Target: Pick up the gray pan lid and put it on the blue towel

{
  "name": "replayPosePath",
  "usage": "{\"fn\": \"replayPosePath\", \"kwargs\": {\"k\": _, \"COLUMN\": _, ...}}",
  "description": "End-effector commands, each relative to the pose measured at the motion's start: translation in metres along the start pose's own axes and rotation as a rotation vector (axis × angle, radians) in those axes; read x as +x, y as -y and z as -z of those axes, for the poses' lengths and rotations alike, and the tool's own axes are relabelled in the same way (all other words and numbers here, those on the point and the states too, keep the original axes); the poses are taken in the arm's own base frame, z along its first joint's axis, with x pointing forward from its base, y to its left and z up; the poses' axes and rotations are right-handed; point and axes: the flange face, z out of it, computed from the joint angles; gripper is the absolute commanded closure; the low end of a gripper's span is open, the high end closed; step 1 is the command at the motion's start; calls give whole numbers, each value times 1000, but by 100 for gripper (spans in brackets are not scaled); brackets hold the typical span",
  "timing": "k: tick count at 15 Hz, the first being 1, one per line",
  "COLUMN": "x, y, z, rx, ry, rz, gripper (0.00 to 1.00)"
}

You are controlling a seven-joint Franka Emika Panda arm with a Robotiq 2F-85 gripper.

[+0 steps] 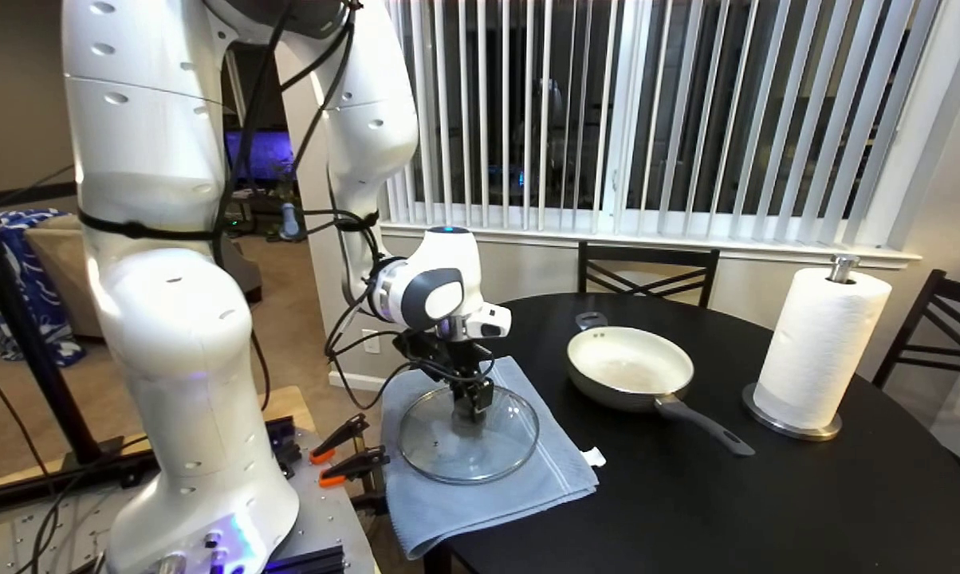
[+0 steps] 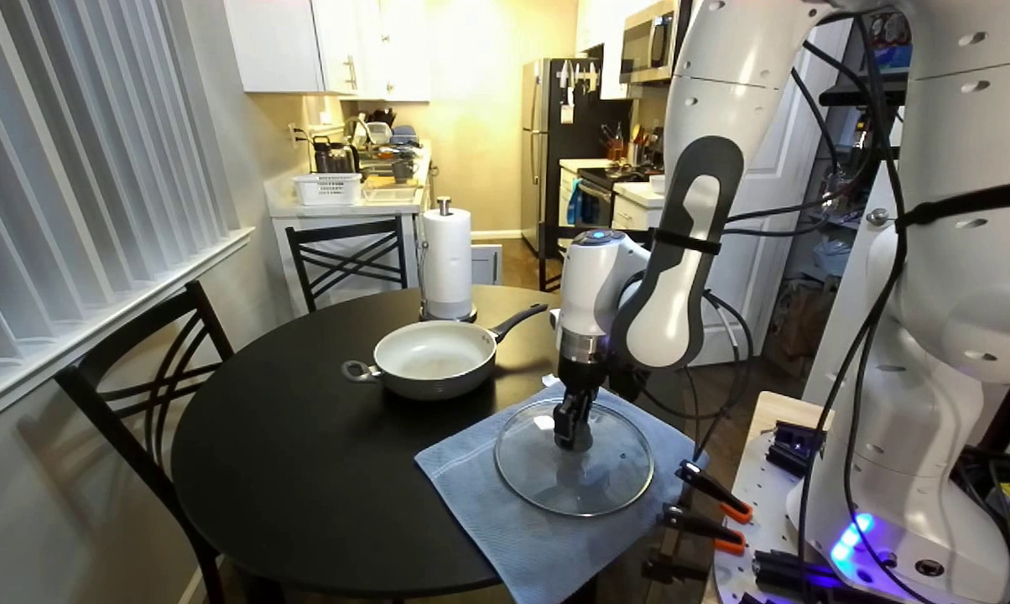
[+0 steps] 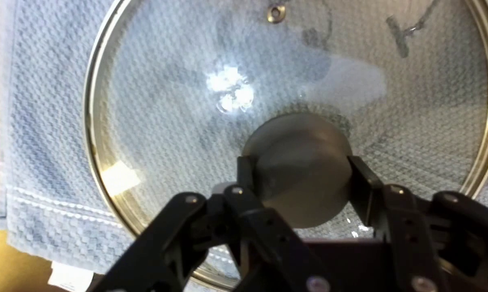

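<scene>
Our gripper [image 3: 302,178] clasps the knob [image 3: 302,196] of the gray pan lid [image 1: 468,454], pads [image 3: 363,184] touching both sides. The step looks like setting down: we should let the rim [image 3: 88,125] settle level, part the pads evenly, then rise straight so nothing catches. The lid lies directly beneath the gripper, over the blue towel [image 1: 520,493], at the edge of the black table [image 2: 320,470] nearest the robot's base [image 1: 201,478]; whether the rim fully rests, we cannot tell.
</scene>
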Motion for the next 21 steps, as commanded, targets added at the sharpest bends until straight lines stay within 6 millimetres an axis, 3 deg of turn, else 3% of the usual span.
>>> {"fn": "replayPosePath", "kwargs": {"k": 1, "x": 6, "y": 20, "z": 10, "rx": 3, "ry": -34, "rz": 22, "gripper": 67}}
{"fn": "replayPosePath", "kwargs": {"k": 7, "x": 8, "y": 32, "z": 5, "rx": -7, "ry": -36, "rz": 10, "gripper": 67}}
{"fn": "replayPosePath", "kwargs": {"k": 9, "x": 6, "y": 32, "z": 1, "rx": -11, "ry": -27, "rz": -24, "gripper": 16}}
{"fn": "replayPosePath", "kwargs": {"k": 11, "x": 3, "y": 32, "z": 2, "rx": -14, "ry": -31, "rz": -37, "gripper": 12}}
{"fn": "replayPosePath", "kwargs": {"k": 13, "x": 4, "y": 34, "z": 4, "rx": -11, "ry": -40, "rz": -50, "gripper": 2}}
{"fn": "replayPosePath", "kwargs": {"k": 15, "x": 2, "y": 36, "z": 8, "rx": -11, "ry": -49, "rz": -57, "gripper": 0}}
{"fn": "replayPosePath", "kwargs": {"k": 16, "x": 6, "y": 32, "z": 2, "rx": -17, "ry": -26, "rz": -44, "gripper": 7}}
{"fn": "replayPosePath", "kwargs": {"k": 17, "x": 6, "y": 33, "z": 2, "rx": -17, "ry": -29, "rz": -46, "gripper": 1}}
{"fn": "replayPosePath", "kwargs": {"k": 21, "x": 6, "y": 34, "z": 3, "rx": -18, "ry": -32, "rz": -45, "gripper": 0}}
